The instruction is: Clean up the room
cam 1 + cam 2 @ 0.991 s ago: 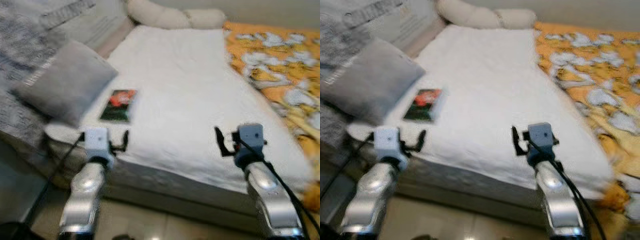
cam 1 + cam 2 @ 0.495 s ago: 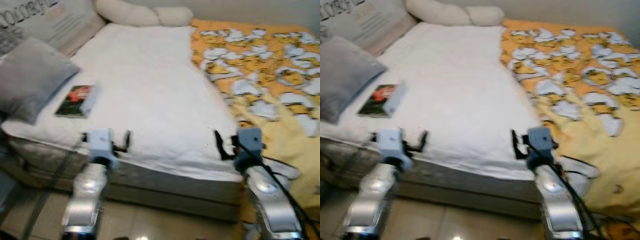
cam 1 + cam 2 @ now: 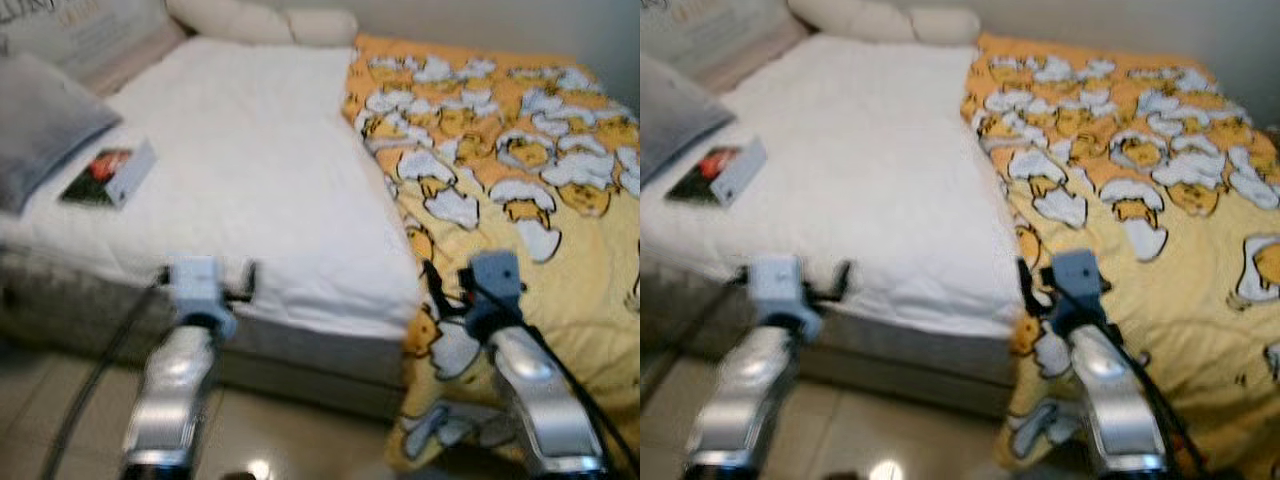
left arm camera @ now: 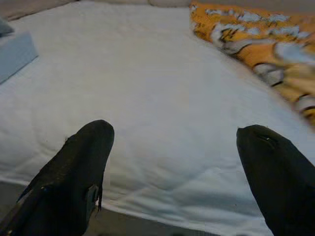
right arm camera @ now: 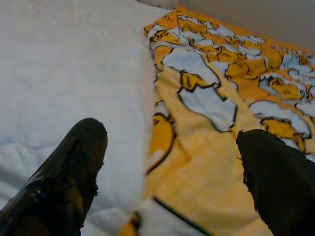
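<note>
The robot stands at the foot of a bed, both arms raised level before it, and neither pincer holds anything. The left gripper point(image 4: 172, 167) has its fingers spread wide over the near edge of the white mattress point(image 3: 250, 170). The right gripper point(image 5: 172, 172) is likewise spread wide, poised above the line where the mattress meets the yellow patterned blanket point(image 3: 520, 190). That blanket lies beyond and to the right of the right gripper, covering that side of the bed and hanging down over the foot edge towards the floor point(image 3: 300, 440). A book point(image 3: 108, 176) lies flat on the mattress, ahead of the left gripper and off to its left, with a grey pillow point(image 3: 45, 125) just beyond it. White pillows point(image 3: 265, 20) sit at the far head of the bed. No container is in sight. In my judgement the step in hand is the approach. The next move calls for choosing a target, seemingly the blanket's loose edge nearest the right gripper, then lowering and closing on the fabric.
</note>
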### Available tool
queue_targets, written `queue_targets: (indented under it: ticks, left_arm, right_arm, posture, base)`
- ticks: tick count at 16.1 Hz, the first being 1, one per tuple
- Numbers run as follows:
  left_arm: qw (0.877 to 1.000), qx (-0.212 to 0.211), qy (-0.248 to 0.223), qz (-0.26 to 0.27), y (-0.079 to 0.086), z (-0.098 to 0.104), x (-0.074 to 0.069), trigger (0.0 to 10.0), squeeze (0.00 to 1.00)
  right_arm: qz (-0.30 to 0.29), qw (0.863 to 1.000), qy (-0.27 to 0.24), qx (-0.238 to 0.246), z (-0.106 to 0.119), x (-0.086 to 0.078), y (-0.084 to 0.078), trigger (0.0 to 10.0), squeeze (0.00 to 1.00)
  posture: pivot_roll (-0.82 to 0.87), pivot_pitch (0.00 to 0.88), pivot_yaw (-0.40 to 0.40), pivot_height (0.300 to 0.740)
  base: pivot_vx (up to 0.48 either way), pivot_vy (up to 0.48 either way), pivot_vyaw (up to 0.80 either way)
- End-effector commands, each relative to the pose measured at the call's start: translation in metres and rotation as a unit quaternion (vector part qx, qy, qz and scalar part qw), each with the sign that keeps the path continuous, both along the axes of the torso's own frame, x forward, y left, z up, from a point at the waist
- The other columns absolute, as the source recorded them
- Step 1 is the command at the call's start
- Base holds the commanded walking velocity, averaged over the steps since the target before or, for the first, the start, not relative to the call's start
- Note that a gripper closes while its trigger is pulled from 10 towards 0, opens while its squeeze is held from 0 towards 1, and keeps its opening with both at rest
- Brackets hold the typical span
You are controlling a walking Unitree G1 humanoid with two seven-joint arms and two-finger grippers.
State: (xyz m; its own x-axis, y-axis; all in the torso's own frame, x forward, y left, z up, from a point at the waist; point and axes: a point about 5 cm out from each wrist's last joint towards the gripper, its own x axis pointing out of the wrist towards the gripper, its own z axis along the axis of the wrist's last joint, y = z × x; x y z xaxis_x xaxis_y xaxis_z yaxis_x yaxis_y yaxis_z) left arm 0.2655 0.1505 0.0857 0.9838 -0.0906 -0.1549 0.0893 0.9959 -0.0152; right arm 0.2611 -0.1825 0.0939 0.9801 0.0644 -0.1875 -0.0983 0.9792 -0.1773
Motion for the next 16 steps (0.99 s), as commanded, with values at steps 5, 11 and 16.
queue_targets:
  ticks: [5,11,16]
  left_arm:
    - [1.0,0.02,-0.006,0.01,0.012,0.004,0.002,10.0,1.0]
    - [1.0,0.025,-0.005,0.006,0.012,0.004,0.002,10.0,1.0]
    - [0.999,0.037,-0.002,0.001,0.013,0.002,-0.001,10.0,1.0]
  right_arm:
    - [0.014,1.0,-0.003,0.008,0.001,0.002,0.007,10.0,1.0]
    - [-0.014,1.0,0.001,0.014,-0.002,0.001,0.002,10.0,1.0]
    - [-0.02,0.999,0.014,0.021,-0.007,-0.001,0.001,10.0,1.0]
  posture:
    - [-0.01,0.0,0.012,0.74]
    - [-0.01,0.0,0.014,0.74]
    - [-0.01,0.0,0.012,0.74]
  base:
    - [0.0,-0.48,0.8]
    - [0.0,-0.48,0.51]
    - [0.0,-0.48,0.0]
